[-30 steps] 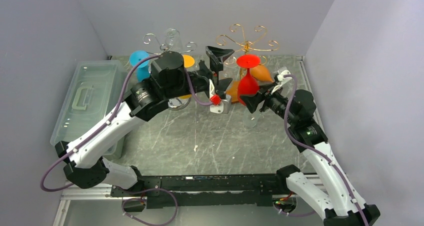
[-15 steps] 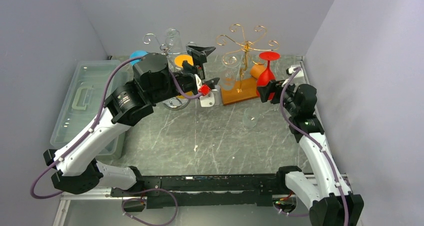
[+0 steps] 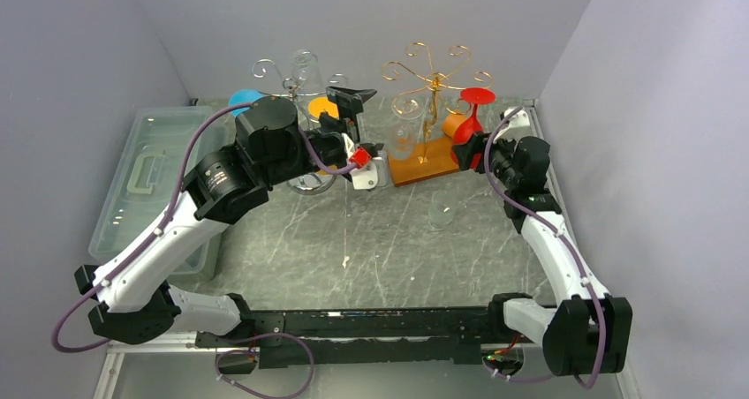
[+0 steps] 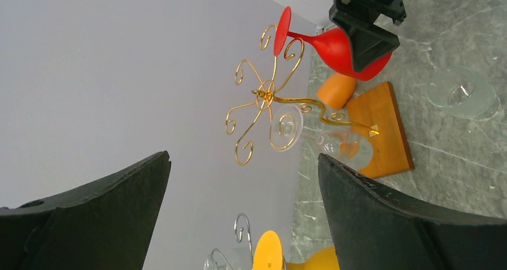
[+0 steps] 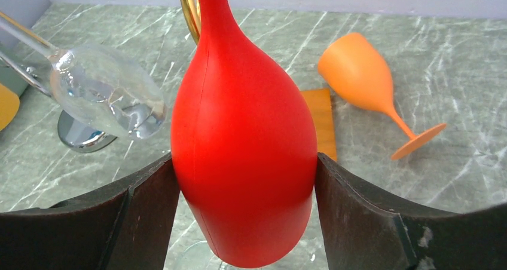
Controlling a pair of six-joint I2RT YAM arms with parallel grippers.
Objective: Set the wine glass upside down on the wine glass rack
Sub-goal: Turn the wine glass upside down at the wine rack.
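The right hand [image 3: 472,154] is gripping a red wine glass [image 5: 242,156] by its bowl, one dark finger [image 5: 89,222] pressing on each side. The glass is being held upside down, foot uppermost, at the right side of a gold wire rack [image 3: 433,72]. Its foot is sitting level with the rack's curled hooks, close beside them. The views are not showing whether it is resting on a hook.

The rack is standing on a wooden base [image 3: 422,165] at the back of a grey marbled surface [image 3: 371,240]. A clear glass [image 5: 107,97] is hanging from the rack, bowl down. An orange glass [image 5: 365,79] is lying on its side just behind the base. Another clear glass [image 4: 463,94] is standing on the surface in front of the base, apart from it.

The left hand [image 3: 362,121] is hovering above the surface with its fingers spread wide, holding nothing. It is sitting between the gold rack and a silver rack [image 3: 291,72] further left. A clear plastic box [image 3: 150,178] is resting along the left edge.
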